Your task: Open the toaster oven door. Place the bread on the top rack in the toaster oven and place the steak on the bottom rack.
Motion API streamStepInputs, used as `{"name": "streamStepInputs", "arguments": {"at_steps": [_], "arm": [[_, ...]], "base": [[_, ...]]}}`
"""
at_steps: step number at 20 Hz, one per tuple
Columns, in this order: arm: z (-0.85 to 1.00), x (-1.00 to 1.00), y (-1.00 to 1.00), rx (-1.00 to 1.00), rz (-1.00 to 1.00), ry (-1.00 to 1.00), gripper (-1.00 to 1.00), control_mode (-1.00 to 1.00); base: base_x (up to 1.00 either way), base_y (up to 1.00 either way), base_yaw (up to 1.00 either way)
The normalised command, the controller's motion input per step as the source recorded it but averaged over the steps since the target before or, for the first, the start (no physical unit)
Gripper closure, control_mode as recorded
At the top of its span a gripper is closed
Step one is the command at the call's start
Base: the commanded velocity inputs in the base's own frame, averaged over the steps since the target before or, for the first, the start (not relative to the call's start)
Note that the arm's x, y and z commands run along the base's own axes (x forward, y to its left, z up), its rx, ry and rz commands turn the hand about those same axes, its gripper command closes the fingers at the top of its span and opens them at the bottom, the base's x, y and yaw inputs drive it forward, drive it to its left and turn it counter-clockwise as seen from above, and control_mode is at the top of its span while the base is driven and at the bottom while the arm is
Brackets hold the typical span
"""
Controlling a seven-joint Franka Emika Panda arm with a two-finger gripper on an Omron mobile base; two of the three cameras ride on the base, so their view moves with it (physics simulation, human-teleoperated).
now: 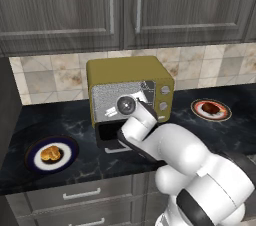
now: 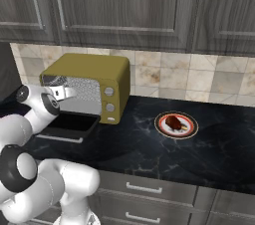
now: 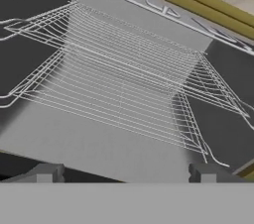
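Gripper (image 3: 124,172) at the open toaster oven (image 1: 127,70)
Jaws spread wide, empty, facing the top rack (image 3: 129,54) inside the oven.

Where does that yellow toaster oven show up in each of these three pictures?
Left base view: the toaster oven stands upper middle, behind the arm, door down.
Right base view: it stands left of middle.
Hand view: its inside, wire racks across the middle.
Shared landmark: the steak on its plate, to the oven's right in both base views.
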Motion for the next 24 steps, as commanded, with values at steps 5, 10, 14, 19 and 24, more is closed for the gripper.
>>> {"name": "streamStepInputs", "arguments": {"at_steps": [5,10,14,19,24], "arm": [[-0.02,0.01,0.01,-0.09,-0.04,0.0,-1.0,-1.0],[-0.03,0.09,0.01,-0.03,-0.02,0.05,-1.0,-1.0],[0.0,0.18,0.0,0.0,0.0,0.09,-1.0,-1.0],[0.0,0.21,0.0,0.0,0.0,0.05,-1.0,-1.0],[-0.14,0.2,0.0,0.0,0.0,0.0,-1.0,-1.0]], "base": [[0.0,0.0,0.0],[0.0,0.0,0.0],[0.0,0.0,0.0],[0.0,0.0,0.0],[0.0,0.0,0.0]]}}
